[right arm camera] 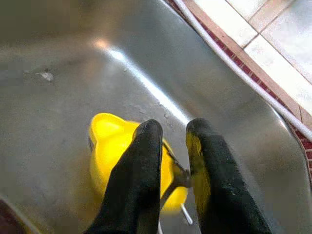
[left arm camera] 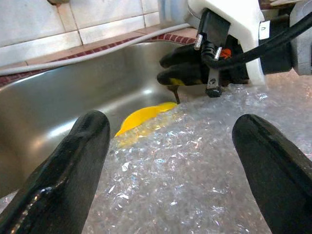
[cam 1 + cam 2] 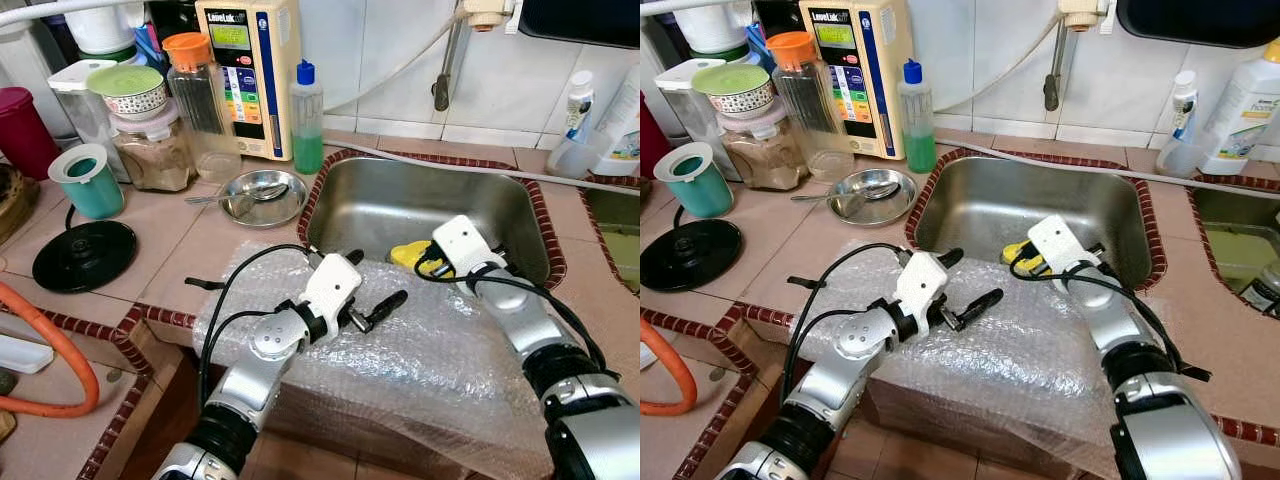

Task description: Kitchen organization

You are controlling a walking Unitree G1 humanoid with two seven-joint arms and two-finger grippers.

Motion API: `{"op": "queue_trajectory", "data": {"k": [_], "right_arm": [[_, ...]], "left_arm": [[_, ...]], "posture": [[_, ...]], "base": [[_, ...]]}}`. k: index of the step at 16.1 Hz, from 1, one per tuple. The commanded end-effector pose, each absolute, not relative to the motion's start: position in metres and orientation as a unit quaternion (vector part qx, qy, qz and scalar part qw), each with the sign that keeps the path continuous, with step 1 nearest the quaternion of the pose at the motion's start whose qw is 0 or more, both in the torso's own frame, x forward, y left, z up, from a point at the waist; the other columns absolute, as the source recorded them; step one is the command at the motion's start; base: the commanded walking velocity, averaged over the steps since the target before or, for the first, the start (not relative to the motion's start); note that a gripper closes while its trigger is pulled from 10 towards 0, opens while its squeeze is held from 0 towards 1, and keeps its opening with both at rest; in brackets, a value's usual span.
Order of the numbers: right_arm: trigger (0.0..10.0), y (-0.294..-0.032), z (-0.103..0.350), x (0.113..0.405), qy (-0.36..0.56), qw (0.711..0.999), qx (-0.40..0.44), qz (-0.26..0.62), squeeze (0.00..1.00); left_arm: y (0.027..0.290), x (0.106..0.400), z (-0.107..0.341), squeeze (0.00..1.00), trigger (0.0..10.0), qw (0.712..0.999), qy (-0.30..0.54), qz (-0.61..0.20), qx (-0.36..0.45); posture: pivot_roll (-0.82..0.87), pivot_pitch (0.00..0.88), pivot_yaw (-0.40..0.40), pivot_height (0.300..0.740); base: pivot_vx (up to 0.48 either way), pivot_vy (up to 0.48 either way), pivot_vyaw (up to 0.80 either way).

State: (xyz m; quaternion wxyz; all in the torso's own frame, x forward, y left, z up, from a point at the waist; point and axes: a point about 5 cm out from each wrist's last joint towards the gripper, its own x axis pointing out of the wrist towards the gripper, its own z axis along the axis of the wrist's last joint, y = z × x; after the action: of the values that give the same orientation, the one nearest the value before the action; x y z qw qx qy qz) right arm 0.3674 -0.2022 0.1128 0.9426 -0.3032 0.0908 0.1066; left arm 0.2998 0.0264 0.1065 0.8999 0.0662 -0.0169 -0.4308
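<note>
While draped, bubble wrap over sink.

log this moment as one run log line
right gripper: in sink, fingers nearly shut over yellow item | left gripper: open above bubble wrap

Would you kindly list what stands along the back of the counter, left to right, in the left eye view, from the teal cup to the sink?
Teal cup → jar of brown powder topped by a patterned bowl → orange-lidded clear jar → cream wall-side appliance → green bottle with blue cap → steel sink.
</note>
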Motion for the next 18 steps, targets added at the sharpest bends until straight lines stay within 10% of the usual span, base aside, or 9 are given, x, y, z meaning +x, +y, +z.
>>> {"op": "queue_trajectory", "data": {"k": [1, 16, 17, 18], "right_arm": [[10.0, -0.208, 0.118, 0.371, 0.097, 0.950, -0.286, 0.086, 1.00], [10.0, -0.185, 0.152, 0.374, -0.015, 0.994, -0.090, 0.052, 1.00], [10.0, -0.184, 0.154, 0.371, -0.022, 0.996, -0.080, 0.046, 0.96], [10.0, -0.184, 0.156, 0.367, -0.024, 0.997, -0.066, 0.042, 0.05]], "left_arm": [[0.029, 0.300, 0.109, 1.00, 10.0, 0.903, -0.017, -0.425, 0.063], [0.056, 0.327, 0.134, 1.00, 10.0, 0.961, -0.041, -0.272, -0.015], [0.057, 0.327, 0.135, 0.48, 10.0, 0.963, -0.039, -0.266, -0.027], [0.060, 0.328, 0.136, 0.00, 10.0, 0.965, -0.035, -0.258, -0.039]], "posture": [[-0.05, 0.000, 0.057, 0.740], [-0.05, 0.000, 0.060, 0.740], [-0.05, 0.000, 0.061, 0.740], [-0.06, 0.000, 0.066, 0.740]], "base": [[0.000, 0.000, 0.00], [0.000, 0.000, 0.00], [0.000, 0.000, 0.00], [0.000, 0.000, 0.00]]}}
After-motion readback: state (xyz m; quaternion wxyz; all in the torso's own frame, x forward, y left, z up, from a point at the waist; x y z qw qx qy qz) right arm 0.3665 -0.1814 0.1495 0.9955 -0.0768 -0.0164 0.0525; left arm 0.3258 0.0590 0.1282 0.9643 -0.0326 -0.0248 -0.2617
